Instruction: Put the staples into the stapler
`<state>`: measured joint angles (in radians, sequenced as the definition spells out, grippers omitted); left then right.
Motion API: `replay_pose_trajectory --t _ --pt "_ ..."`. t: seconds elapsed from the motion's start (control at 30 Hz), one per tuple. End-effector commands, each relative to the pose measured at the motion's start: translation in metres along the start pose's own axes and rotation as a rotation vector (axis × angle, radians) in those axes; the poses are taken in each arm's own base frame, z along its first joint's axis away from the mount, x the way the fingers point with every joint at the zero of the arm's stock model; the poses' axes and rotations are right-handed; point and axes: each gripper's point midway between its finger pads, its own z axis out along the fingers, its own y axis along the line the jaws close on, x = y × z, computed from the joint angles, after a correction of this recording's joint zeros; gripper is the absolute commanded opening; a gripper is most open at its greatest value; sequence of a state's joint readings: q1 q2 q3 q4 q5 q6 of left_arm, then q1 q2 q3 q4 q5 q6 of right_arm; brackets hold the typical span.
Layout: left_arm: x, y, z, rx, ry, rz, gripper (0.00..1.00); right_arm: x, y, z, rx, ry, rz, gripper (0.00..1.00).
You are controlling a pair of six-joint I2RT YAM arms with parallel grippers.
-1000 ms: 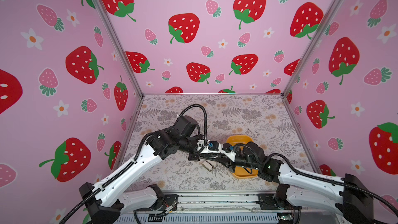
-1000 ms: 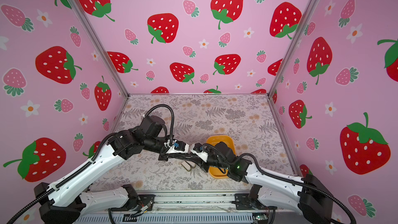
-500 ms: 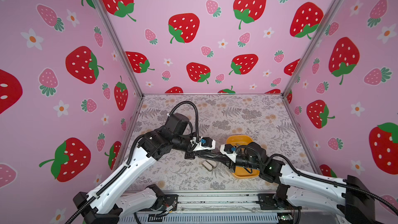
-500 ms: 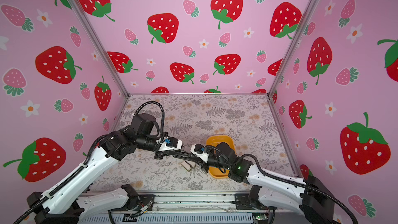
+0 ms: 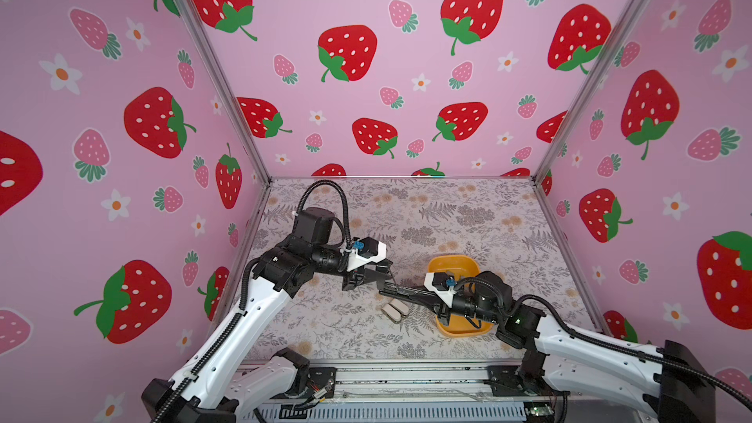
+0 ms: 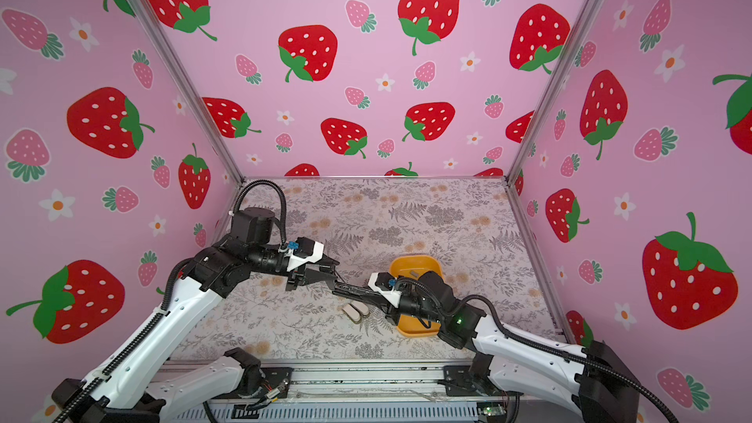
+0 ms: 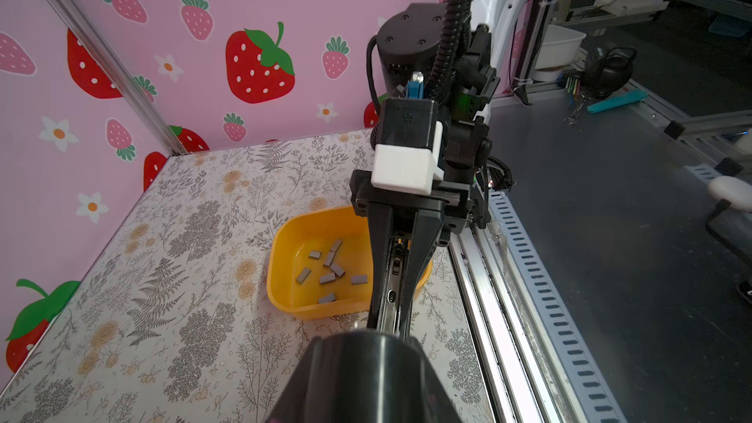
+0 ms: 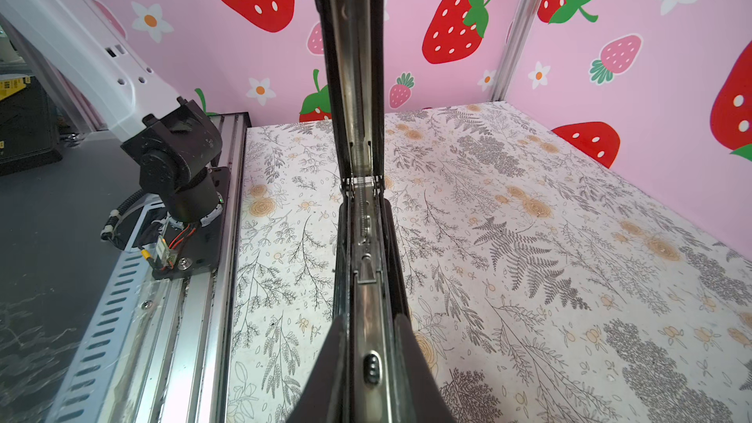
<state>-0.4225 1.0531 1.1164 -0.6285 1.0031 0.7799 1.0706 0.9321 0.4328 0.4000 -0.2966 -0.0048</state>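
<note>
1. Left wrist view: looks head-on at the right claw (image 7: 386,321), with two long black fingers (image 7: 377,262) pressed flush against both sides of the long slim black desk stapler (image 7: 393,274).
2. Right claw: closed tight on the stapler's lower half, holding it level above the floral-printed tabletop (image 5: 468,213).
3. Stapler from the right wrist (image 8: 364,278): swung wide open at the hinge, just past the right claw's fingertips. Bright steel channel laid bare along the lower half, with a thin coil spring and a small metal pusher inside it. Oval slot in the metal nearer the claw's palm, black plastic flanks on either side.
4. Upper half of the stapler: a black arm with a shiny metal lining, rising steeply from the hinge, away from the right claw and up toward the left claw. Fills the bottom of the left wrist view as a rounded black mass.
5. Left claw (image 5: 388,271): drawn almost fully closed and pinched on the tip of that raised arm. Exact contact too small to make out in both top views, and blurred in the right wrist view.
6. Small flat grey metal staples (image 7: 329,272): several short blocks, scattered loose at odd angles in a shallow yellow plastic tray (image 7: 280,250), beneath and beside the right claw's wrist.
7. Two stubby white-topped oblong objects (image 5: 394,311): side by side on the tabletop, just below the right claw's fingers, on the front-rail side.
</note>
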Motion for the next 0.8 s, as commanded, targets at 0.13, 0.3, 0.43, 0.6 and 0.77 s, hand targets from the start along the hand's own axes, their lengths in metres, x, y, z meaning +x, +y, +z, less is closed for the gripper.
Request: replay_pose_trajectory --t 0.13,0.3,0.43,0.6,0.77 --pt "-0.017 0.061 -0.029 -0.29 -0.035 0.138 0.16 -0.01 0.009 -0.016 -0.02 -0.067 -0.001 0.18" --pt "-0.004 0.089 -0.041 -0.451 -0.023 0.09 0.3 -0.019 0.0 -0.024 0.041 -0.107 -0.005 0.15" --pt "0.006 0.107 -0.05 -0.571 0.004 0.057 0.44 -0.024 -0.011 -0.031 0.117 -0.134 0.003 0.16" --pt "0.017 0.134 -0.07 -0.768 0.027 -0.035 0.6 -0.032 -0.023 -0.039 0.192 -0.17 0.024 0.17" --pt "0.017 0.144 -0.089 -0.907 -0.007 -0.111 0.74 -0.038 -0.033 -0.039 0.243 -0.168 0.067 0.18"
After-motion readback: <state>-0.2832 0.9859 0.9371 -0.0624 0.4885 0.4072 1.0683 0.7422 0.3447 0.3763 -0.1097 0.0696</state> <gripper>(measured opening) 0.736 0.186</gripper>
